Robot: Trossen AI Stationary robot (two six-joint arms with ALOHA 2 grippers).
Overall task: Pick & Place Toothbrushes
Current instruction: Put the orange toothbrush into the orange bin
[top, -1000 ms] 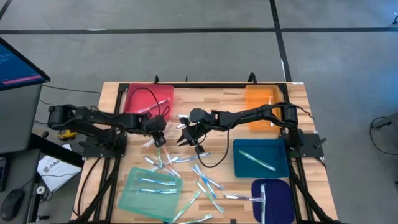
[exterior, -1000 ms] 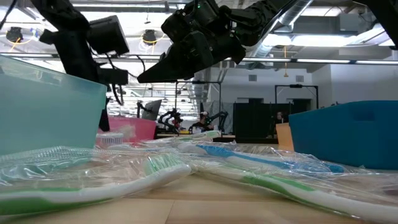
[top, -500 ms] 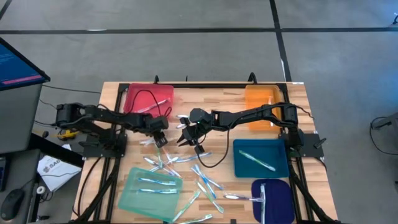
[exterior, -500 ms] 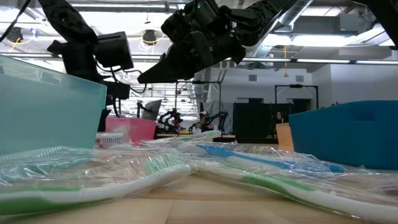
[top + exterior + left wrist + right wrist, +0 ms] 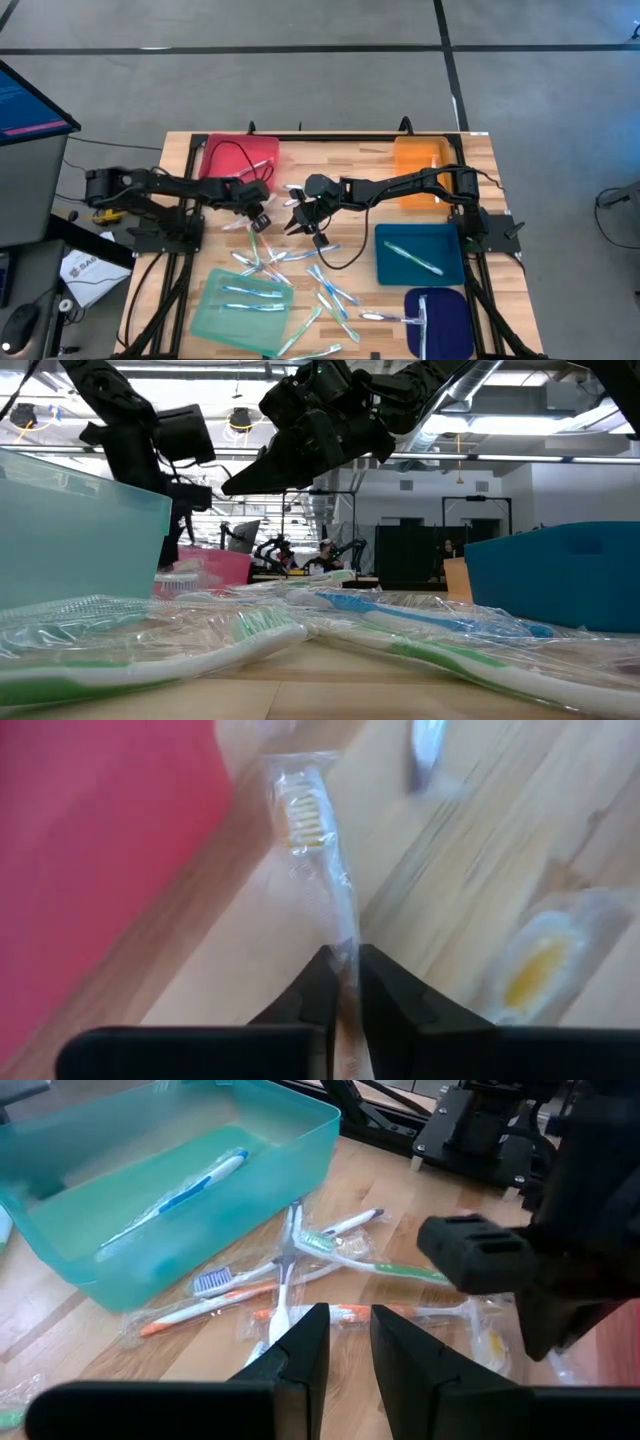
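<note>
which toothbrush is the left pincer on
Find the red tray at the table's back left. Just in front of its near edge, the left pincer pinches a wrapped toothbrush. Its bristles are yellowish, and it lies apart from the central pile.

I see red tray [image 5: 240,160], orange tray [image 5: 420,170], blue tray [image 5: 420,255], navy tray [image 5: 440,315], teal tray [image 5: 240,300]; pale striped wood table [image 5: 330,160]; clear-wrapped toothbrush [image 5: 318,870], yellowish bristles, between my black left gripper [image 5: 340,982] fingers.

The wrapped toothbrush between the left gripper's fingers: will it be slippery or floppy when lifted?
The toothbrush looks thin and stiff, so it probably stays straight. Its clear wrapper may slide in the left gripper. Held near one end, it may tilt.
</note>
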